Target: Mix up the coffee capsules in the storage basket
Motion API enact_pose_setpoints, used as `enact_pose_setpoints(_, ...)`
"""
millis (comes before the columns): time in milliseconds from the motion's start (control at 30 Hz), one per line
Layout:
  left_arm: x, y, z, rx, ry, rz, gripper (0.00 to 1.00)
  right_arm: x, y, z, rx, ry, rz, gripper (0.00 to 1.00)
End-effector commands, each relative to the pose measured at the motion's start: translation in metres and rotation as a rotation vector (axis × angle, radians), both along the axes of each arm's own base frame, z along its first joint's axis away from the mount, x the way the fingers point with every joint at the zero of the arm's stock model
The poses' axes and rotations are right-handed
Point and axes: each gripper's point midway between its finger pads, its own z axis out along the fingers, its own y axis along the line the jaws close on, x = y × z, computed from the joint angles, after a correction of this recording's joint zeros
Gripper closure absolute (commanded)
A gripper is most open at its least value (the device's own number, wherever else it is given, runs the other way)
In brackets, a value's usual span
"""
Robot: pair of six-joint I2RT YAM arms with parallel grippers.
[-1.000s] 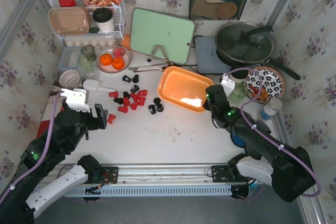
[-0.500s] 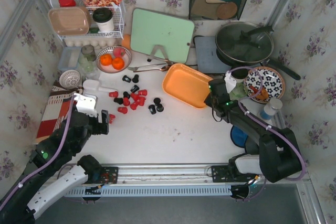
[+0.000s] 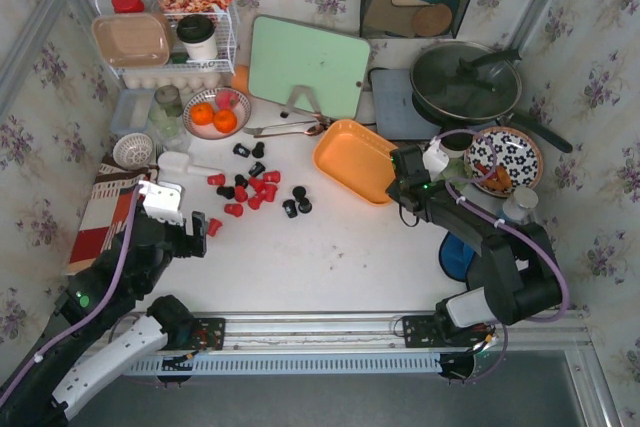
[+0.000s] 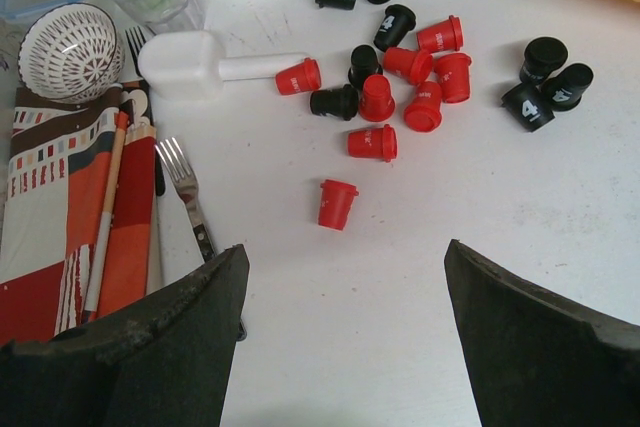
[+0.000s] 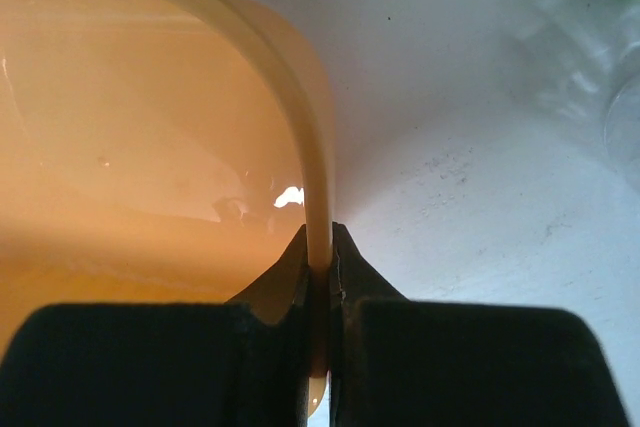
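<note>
Loosely clustered red and black coffee capsules (image 4: 377, 99), orange storage basket (image 3: 350, 159)

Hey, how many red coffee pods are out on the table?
8. Seven red capsules lie among the black capsules beside the white scoop; one lone red capsule lies nearest the left gripper. Others could hide behind the tilted storage basket.

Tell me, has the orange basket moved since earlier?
Yes: the storage basket has shifted back and right, toward the pan, away from the coffee capsules.

Floral-papered walls (image 3: 600, 77) enclose a white, seemingly scuffed table (image 3: 330, 257)
</note>
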Motion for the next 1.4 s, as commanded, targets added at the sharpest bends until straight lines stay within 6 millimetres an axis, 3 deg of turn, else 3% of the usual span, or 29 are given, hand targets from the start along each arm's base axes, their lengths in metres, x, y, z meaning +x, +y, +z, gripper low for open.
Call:
enact_pose_setpoints(0, 0.003, 0.0, 0.005, -0.005, -0.029, 0.003, 0.19, 0.005, -0.001, 0.004, 0.013, -0.02, -0.042, 0.98)
enact_pose_setpoints(467, 0.004, 0.001, 0.005, -0.004, -0.034, 0.007, 0.19, 0.008, 0.005, -0.016, 0.007, 0.047, -0.013, 0.92)
enact_pose_setpoints(833, 0.004, 0.001, 0.004, -0.003, -0.035, 0.01, 0.19, 0.011, 0.008, -0.022, -0.012, 0.08, 0.014, 0.75)
enact_pose_setpoints(1167, 0.005, 0.0, 0.003, 0.001, -0.031, 0.01, 0.19, 0.015, 0.013, -0.012, 0.008, 0.056, 0.035, 0.63)
enact_pose_setpoints(1367, 0.006, -0.001, 0.003, 0.003, -0.029, 0.008, 0.19, 0.016, 0.008, 0.015, -0.02, 0.007, 0.051, 0.55)
